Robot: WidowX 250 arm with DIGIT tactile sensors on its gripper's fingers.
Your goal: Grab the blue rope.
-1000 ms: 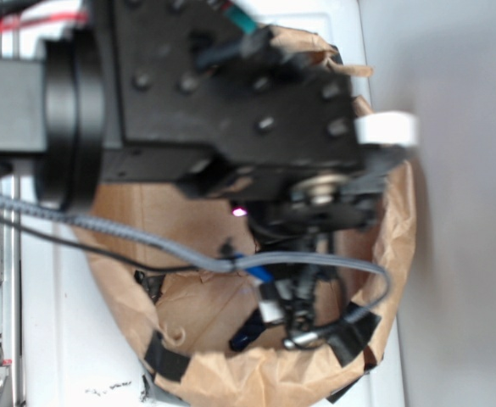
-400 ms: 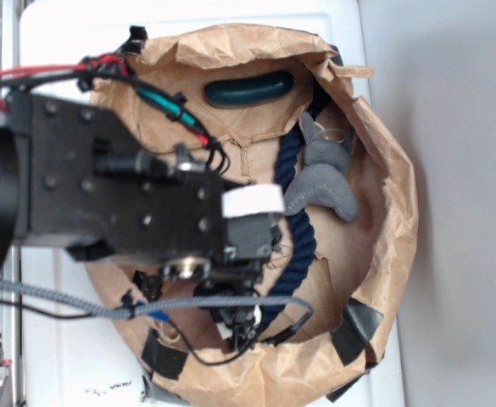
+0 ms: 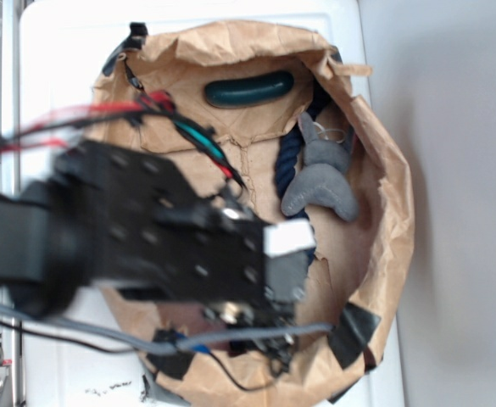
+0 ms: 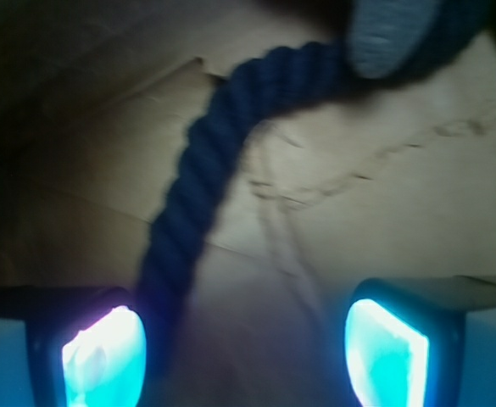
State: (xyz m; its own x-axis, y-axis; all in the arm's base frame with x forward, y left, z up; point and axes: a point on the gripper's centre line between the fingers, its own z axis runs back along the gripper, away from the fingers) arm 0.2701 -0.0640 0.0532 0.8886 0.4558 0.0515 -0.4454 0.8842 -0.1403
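- White surface [image 3: 69,76] carries a shallow nest of crumpled brown paper [image 3: 392,246], patched along its lower rim with black tape [image 3: 353,332]; a grey wall [image 3: 459,170] fills the right side of the exterior view.
- Exterior view: the blurred black arm [image 3: 146,233] reaches in from the left over the lower half of the nest, trailing red wires [image 3: 78,114] and a grey cable [image 3: 103,332]. It covers the pincer, which cannot be made out in this view.
- Exterior view only: a smooth dark green sausage-shaped object [image 3: 248,89] lies at the top of the nest; a grey plush toy [image 3: 322,178] lies right of centre, resting on the blue rope [image 3: 288,161], whose lower length runs under the arm.
- Wrist view only: the pincer [image 4: 243,352] stands wide open, its two glowing cyan fingertips [image 4: 103,356] well apart and holding nothing. The blue rope [image 4: 205,170] curves from the upper right down to the left fingertip; whether it touches cannot be told. A grey plush end [image 4: 392,34] overlaps the rope at the top.
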